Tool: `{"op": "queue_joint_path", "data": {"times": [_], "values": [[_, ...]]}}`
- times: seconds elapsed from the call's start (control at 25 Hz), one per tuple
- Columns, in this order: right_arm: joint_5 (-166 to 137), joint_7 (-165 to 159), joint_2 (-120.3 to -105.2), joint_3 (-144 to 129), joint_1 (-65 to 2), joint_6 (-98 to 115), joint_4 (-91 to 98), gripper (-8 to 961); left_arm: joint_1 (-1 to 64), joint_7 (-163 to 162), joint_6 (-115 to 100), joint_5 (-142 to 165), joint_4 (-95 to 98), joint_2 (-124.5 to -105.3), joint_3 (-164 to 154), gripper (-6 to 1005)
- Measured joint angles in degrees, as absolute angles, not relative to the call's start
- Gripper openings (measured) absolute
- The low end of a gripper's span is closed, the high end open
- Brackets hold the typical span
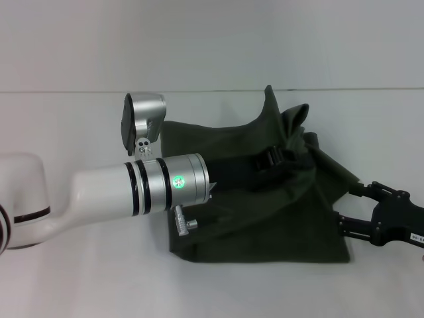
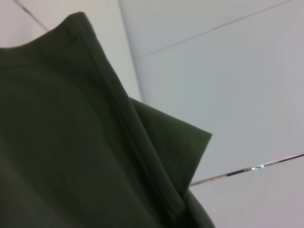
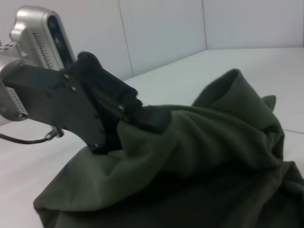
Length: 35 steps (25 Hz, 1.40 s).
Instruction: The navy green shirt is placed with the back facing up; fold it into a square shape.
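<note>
The navy green shirt (image 1: 265, 212) lies bunched on the white table, its middle pulled up into a peak. My left gripper (image 1: 273, 158) reaches in from the left and is shut on a fold of that raised cloth. The right wrist view shows this pinch clearly, with the left gripper (image 3: 142, 116) clamping the shirt (image 3: 213, 156). My right gripper (image 1: 350, 204) sits low at the shirt's right edge, touching the cloth. The left wrist view holds only the shirt (image 2: 71, 142), with a hemmed edge close to the camera. No lettering shows on the shirt.
The white table (image 1: 79, 278) stretches around the shirt and meets a pale wall at the back. My left arm's thick white and silver forearm (image 1: 132, 189) crosses over the shirt's left part and hides it.
</note>
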State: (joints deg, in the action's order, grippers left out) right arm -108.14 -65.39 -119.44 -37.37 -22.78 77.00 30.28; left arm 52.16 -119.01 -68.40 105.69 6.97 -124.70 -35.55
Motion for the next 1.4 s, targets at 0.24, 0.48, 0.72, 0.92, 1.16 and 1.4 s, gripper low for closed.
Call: {"op": "queue_joint_path", "data": {"times": [0.24, 0.48, 0.72, 0.92, 1.16, 1.4], "values": [[-108.12, -65.38, -119.50, -35.63, -22.94, 76.91, 30.32, 931, 52.54, -114.64, -72.32, 105.51, 5.85, -124.73, -35.87, 55], [-108.10, -65.49, -119.53, -30.84, -22.72, 76.81, 30.18, 931, 50.93, -108.78, -72.95, 104.92, 2.15, -124.71, -33.84, 148], [-108.10, -68.69, -119.10, -27.81, -21.98, 77.57, 30.67, 930, 47.42, -103.48, -80.14, 104.97, 6.80, -124.55, -33.52, 367], [-108.68, -85.45, -117.06, -27.69, -23.77, 79.87, 32.67, 930, 39.99, -93.39, -87.75, 105.21, 16.13, -124.20, -39.08, 608], [-115.25, -112.16, -114.16, -34.46, -31.78, 79.66, 38.55, 930, 26.00, -74.35, -96.47, 105.17, 30.42, -124.28, -42.22, 880], [-130.14, -137.61, -110.97, -40.49, -44.02, 72.88, 38.46, 930, 22.55, -65.29, -98.33, 105.74, 31.82, -124.36, -42.04, 961]]}}
